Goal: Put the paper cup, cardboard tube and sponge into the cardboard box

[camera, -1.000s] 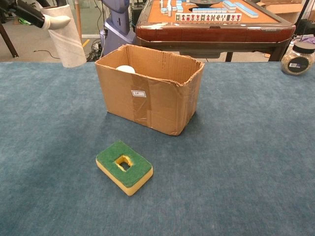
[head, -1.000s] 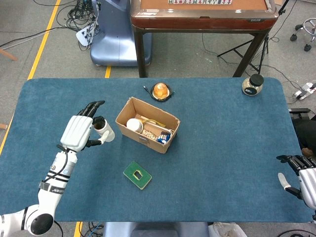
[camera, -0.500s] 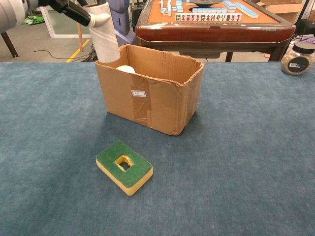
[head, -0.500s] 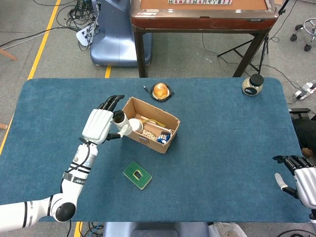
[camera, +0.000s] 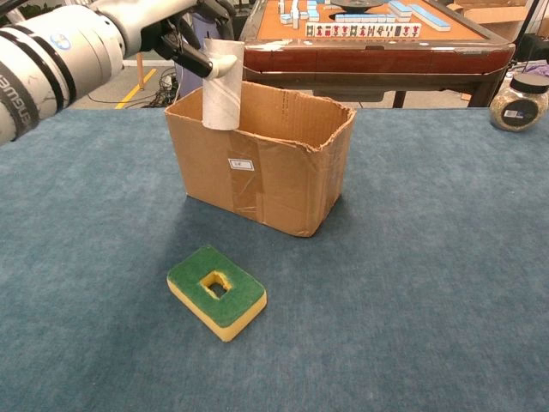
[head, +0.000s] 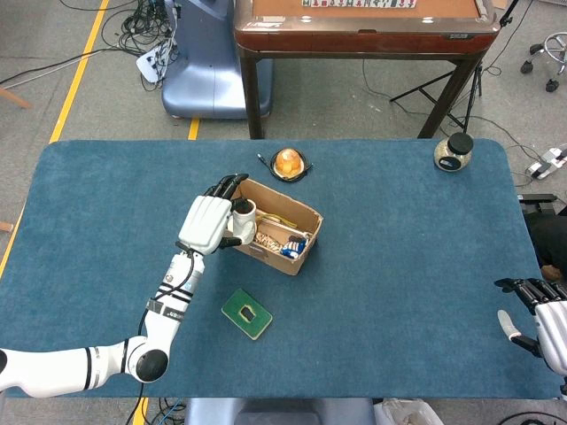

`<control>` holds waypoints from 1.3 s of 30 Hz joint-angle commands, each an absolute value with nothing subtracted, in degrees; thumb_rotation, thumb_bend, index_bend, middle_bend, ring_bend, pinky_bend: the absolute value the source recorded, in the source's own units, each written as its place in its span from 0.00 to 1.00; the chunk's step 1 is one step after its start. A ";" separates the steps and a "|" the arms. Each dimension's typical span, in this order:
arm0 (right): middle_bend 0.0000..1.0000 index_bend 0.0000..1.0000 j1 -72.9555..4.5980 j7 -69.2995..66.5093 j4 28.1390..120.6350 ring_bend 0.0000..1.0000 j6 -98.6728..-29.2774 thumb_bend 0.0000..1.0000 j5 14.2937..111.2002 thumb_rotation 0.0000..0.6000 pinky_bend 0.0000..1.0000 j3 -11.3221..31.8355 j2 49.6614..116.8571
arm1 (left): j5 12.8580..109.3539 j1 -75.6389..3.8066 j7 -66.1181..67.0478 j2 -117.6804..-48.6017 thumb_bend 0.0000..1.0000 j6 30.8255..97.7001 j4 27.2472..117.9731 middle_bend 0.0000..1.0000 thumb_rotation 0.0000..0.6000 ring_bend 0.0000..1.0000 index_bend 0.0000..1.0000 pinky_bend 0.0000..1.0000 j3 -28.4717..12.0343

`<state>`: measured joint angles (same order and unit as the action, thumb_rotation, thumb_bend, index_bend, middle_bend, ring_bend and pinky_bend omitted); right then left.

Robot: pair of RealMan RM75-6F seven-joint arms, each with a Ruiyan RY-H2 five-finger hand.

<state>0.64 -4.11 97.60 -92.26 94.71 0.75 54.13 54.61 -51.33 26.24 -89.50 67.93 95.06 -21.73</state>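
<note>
Currently the left hand (camera: pixel 184 30) grasps the cardboard tube (camera: pixel 222 84) upright over the cardboard box (camera: pixel 262 159) at upper centre of the chest view, undeposited, while the sponge (camera: pixel 216 292) remains on the table at lower left; the paper cup cannot be confirmed.

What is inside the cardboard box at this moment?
In the head view, the cardboard box holds some yellowish and blue items, too small to name. The left hand holds the cardboard tube over its left end, covering that corner, so the paper cup cannot be seen.

the cardboard box (camera: pixel 283 184) bears a white label, unreadable.
</note>
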 commanded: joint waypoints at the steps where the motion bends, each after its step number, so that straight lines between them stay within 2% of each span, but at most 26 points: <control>1: 0.41 0.34 0.73 -4.30 97.53 0.33 -92.43 0.38 94.79 1.00 0.37 0.71 54.07 | 54.77 -51.49 27.02 -90.00 0.28 68.53 94.54 0.11 1.00 0.11 0.25 0.23 -21.28; 5: 0.41 0.34 0.78 -4.73 97.37 0.34 -92.67 0.38 94.82 1.00 0.37 0.76 54.03 | 56.30 -51.03 26.52 -90.50 0.14 70.42 93.88 0.11 1.00 0.12 0.05 0.25 -21.22; 8: 0.41 0.34 0.72 -4.68 97.34 0.34 -92.51 0.38 94.69 1.00 0.37 0.78 54.04 | 55.66 -50.76 26.40 -90.10 0.11 70.41 94.73 0.11 1.00 0.12 0.00 0.25 -21.49; 12: 0.41 0.34 0.70 -4.56 97.37 0.34 -92.46 0.38 94.84 1.00 0.37 0.71 54.08 | 55.61 -49.80 27.26 -89.20 0.10 71.53 96.45 0.11 1.00 0.13 0.00 0.25 -20.91; 16: 0.41 0.34 0.73 -4.67 97.30 0.34 -92.55 0.38 94.79 1.00 0.37 0.73 54.07 | 56.09 -47.81 30.10 -86.63 0.10 73.25 100.26 0.11 1.00 0.13 0.00 0.25 -18.66; 23: 0.42 0.34 0.67 -4.46 97.43 0.34 -92.37 0.38 94.13 1.00 0.37 1.00 54.20 | 57.63 -42.59 29.68 -78.34 0.10 74.11 110.46 0.11 1.00 0.13 0.10 0.26 -14.54; 31: 0.41 0.34 0.77 -5.44 97.37 0.34 -92.42 0.38 92.86 1.00 0.37 1.50 53.96 | 67.48 -37.33 29.37 -73.58 0.10 77.66 116.34 0.11 1.00 0.14 0.23 0.27 -8.41; 39: 0.42 0.34 1.16 -7.19 96.95 0.34 -93.18 0.38 92.17 1.00 0.37 1.89 53.63 | 77.83 -32.00 27.88 -69.97 0.11 80.05 118.08 0.11 1.00 0.14 0.22 0.27 -1.94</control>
